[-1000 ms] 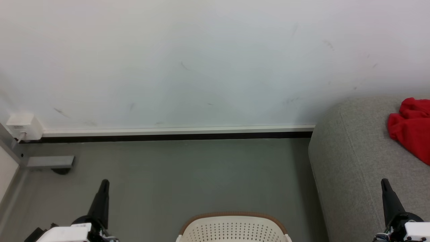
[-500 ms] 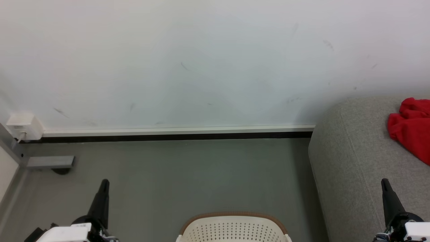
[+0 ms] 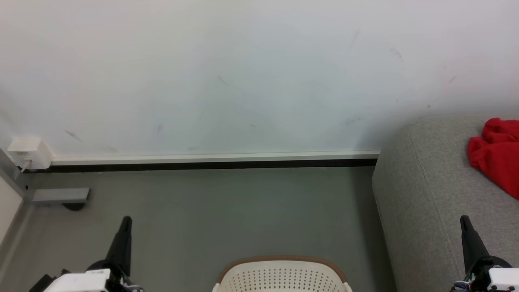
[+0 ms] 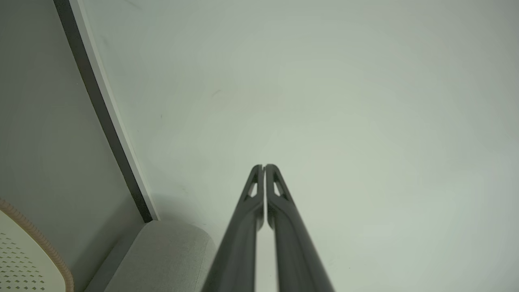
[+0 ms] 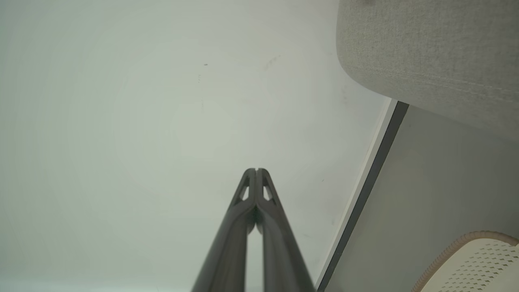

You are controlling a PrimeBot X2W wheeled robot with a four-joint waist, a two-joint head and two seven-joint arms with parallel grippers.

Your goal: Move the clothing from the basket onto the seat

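I see the clothing (image 3: 496, 158) bunched on the seat (image 3: 425, 194), beyond and right of my right end effector (image 3: 464, 219), whose fingers, like my left end effector's (image 3: 126, 219), are pressed together and empty; I judge it light and limp, best pinched at a raised fold.

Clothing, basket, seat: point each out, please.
clothing (image 3: 496, 158), head view, middle of the red bundle.
basket (image 3: 282, 278), head view, perforated wall under the brown rim.
seat (image 3: 421, 182), head view, bare grey fabric left of the clothing.

Grey floor (image 3: 202, 211) carries the basket (image 3: 282, 278) — the grey seat (image 3: 429, 194) holds the crumpled red clothing (image 3: 496, 158).
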